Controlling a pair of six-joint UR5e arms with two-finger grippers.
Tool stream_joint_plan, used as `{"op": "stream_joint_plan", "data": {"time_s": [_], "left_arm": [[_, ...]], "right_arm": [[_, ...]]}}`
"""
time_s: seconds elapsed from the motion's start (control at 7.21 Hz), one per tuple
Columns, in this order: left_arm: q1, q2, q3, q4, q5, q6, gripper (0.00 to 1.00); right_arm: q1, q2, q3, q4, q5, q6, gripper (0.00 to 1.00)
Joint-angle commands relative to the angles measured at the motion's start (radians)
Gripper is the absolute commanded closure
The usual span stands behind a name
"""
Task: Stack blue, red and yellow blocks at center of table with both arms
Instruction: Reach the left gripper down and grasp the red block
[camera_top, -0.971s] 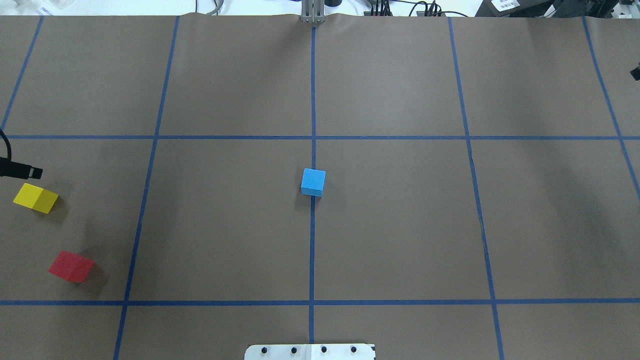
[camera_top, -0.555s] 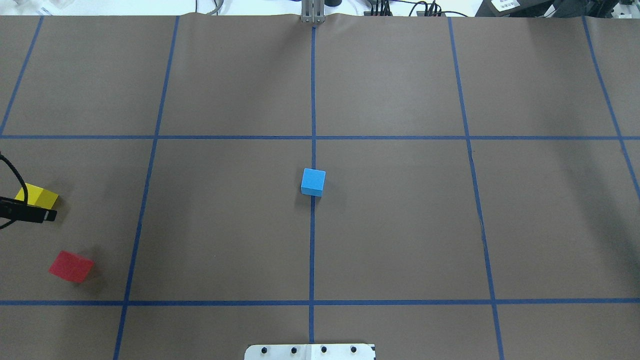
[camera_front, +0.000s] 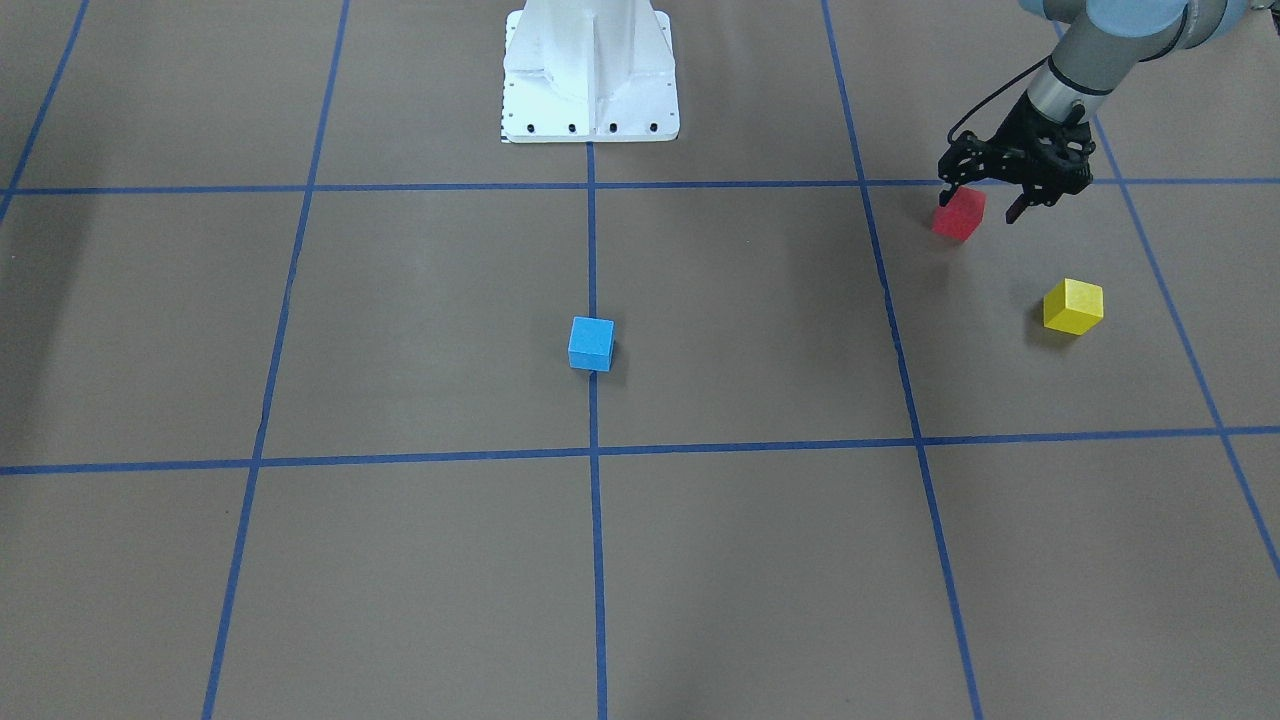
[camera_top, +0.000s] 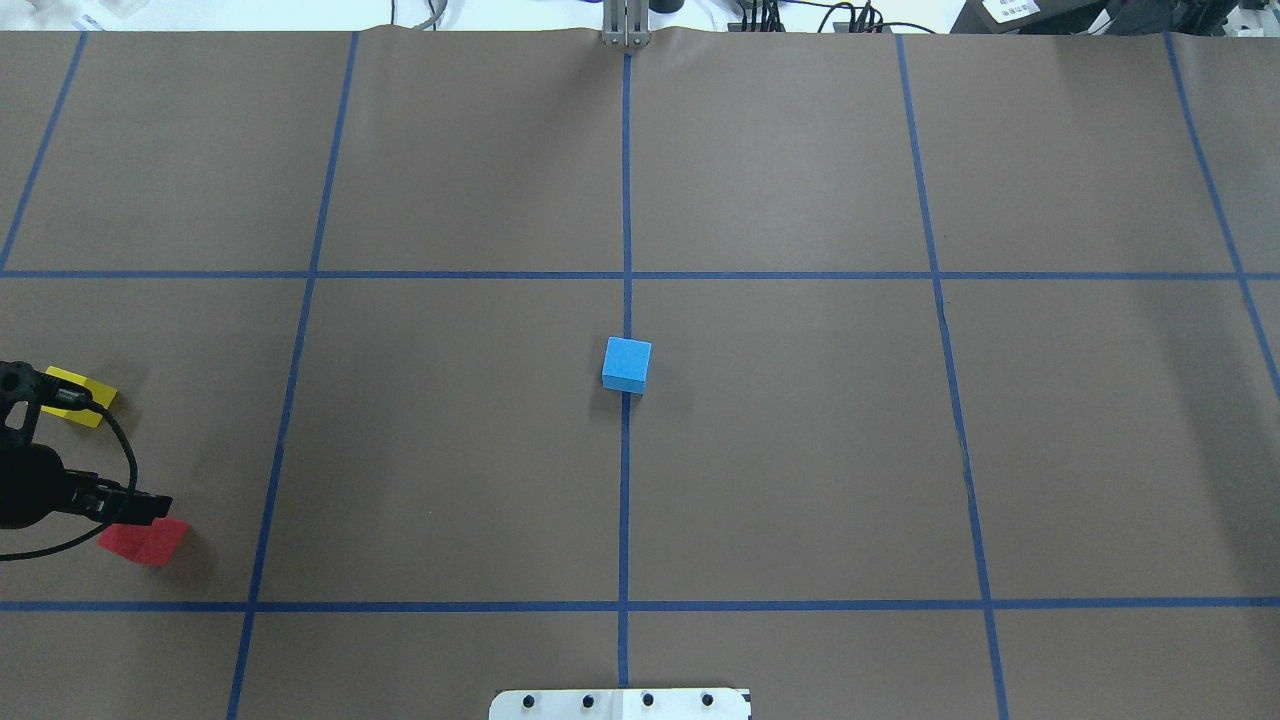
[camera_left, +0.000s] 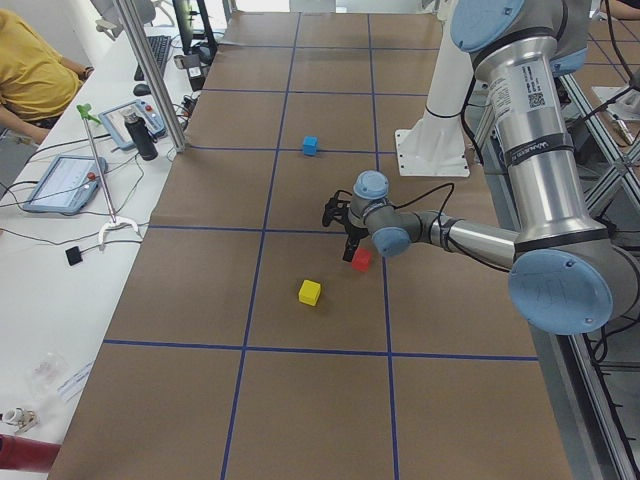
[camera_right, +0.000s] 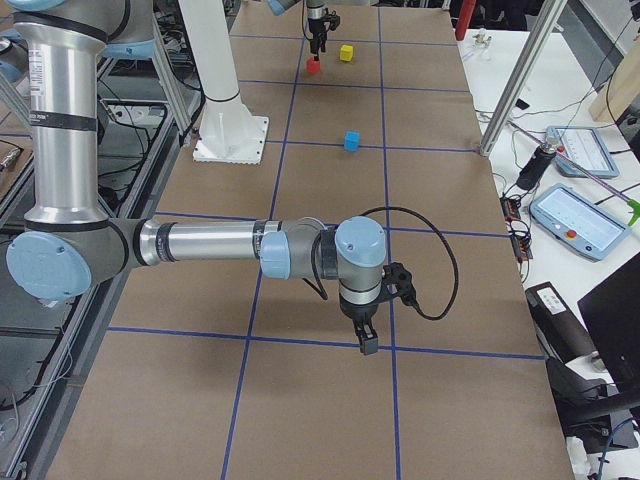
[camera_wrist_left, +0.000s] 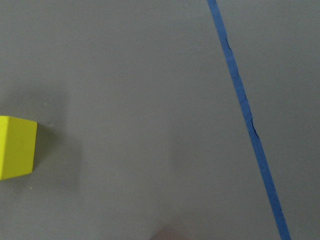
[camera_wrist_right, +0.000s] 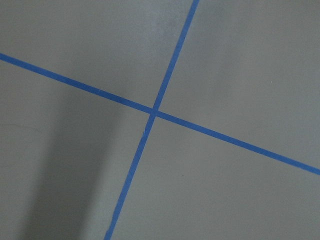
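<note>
Robot's left side. In the front view, the left gripper hangs low over the red block with its jaws wide, a tip to either side of the block's top. One tip overlaps the block's upper corner; cannot tell whether they touch. Overhead, the gripper is cut off by the frame edge and its fingers do not read apart. One finger hides one corner of the red block, and the gripper and the cable hide part of the yellow block. In the left wrist view the yellow block is cut by the frame's left edge. A faint reddish blur at the bottom edge is too vague to name.

The red block is a plain cube, flat on the brown table, turned askew to the blue tape. The yellow block is a cube near it, apart, on the side away from the base.

Centre. The blue block is a light blue cube, flat on the middle tape line, well apart from the other two.

Robot's right side. The right gripper shows only from the right end of the table. It points down near a tape crossing, well apart from every block. Cannot tell how its jaws stand. Its wrist view shows only crossed tape.
</note>
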Motion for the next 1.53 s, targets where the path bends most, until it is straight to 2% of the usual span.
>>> {"op": "stream_joint_plan", "data": {"time_s": [0.0, 0.28, 0.56, 0.69, 0.83, 0.97, 1.25, 1.39], "left_arm": [[0.067, 0.004, 0.008, 0.003, 0.026, -0.001, 0.0], [0.089, 0.004, 0.014, 0.006, 0.029, -0.001, 0.01], [0.091, -0.005, 0.041, 0.007, 0.029, -0.001, 0.12], [0.091, -0.005, 0.043, 0.007, 0.029, -0.001, 0.23], [0.091, -0.005, 0.049, 0.007, 0.029, -0.001, 0.5], [0.088, -0.005, 0.046, 0.006, 0.029, 0.0, 0.99], [0.051, -0.008, -0.007, 0.024, -0.033, 0.008, 1.0], [-0.008, -0.043, -0.011, 0.077, -0.086, 0.008, 1.0]], "right_arm": [[0.001, -0.013, 0.001, 0.001, 0.0, 0.001, 0.0], [0.001, -0.024, 0.002, 0.002, -0.002, 0.002, 0.0], [0.001, -0.024, 0.001, 0.002, -0.002, 0.002, 0.0], [0.001, -0.024, 0.001, 0.002, -0.002, 0.005, 0.0], [0.001, -0.024, 0.001, 0.002, -0.002, 0.005, 0.0], [0.001, -0.024, -0.001, 0.001, -0.002, 0.004, 0.0], [0.001, -0.031, -0.021, 0.001, 0.0, 0.005, 0.0], [0.001, -0.031, -0.024, 0.001, 0.001, 0.008, 0.0]]}}
